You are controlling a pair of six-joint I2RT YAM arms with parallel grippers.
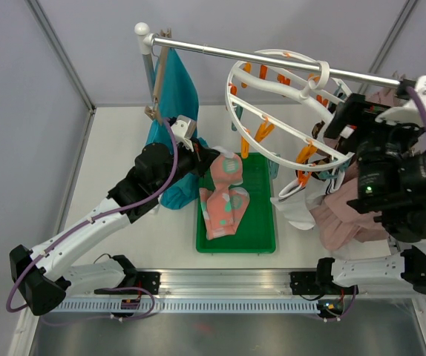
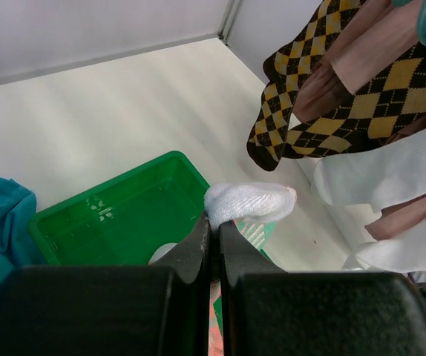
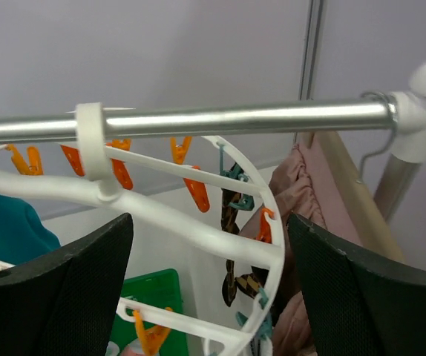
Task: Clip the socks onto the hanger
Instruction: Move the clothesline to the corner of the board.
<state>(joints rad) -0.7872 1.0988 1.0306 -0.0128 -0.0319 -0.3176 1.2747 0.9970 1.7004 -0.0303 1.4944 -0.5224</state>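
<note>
The hanger [image 1: 237,111], a round white ring with orange and teal clips, hangs from the rod by its hook; in the right wrist view its rim [image 3: 191,222] runs beyond my fingers. My right gripper [image 1: 339,122] [image 3: 209,289] is open short of that rim, touching nothing I can see. Argyle socks [image 2: 324,96] and white socks [image 2: 391,178] hang from the ring's right side. My left gripper [image 1: 211,157] [image 2: 214,226] is shut on a pink sock [image 1: 226,169] with mint patches; its white toe [image 2: 250,202] sticks out past the fingertips. Another pink sock [image 1: 224,211] lies in the tray.
A green tray [image 1: 261,222] [image 2: 124,215] sits mid-table under the held sock. A teal garment [image 1: 172,96] hangs at the rod's left end and a dusty-pink skirt [image 1: 346,215] at the right. The metal rod [image 1: 220,50] [image 3: 235,119] crosses above.
</note>
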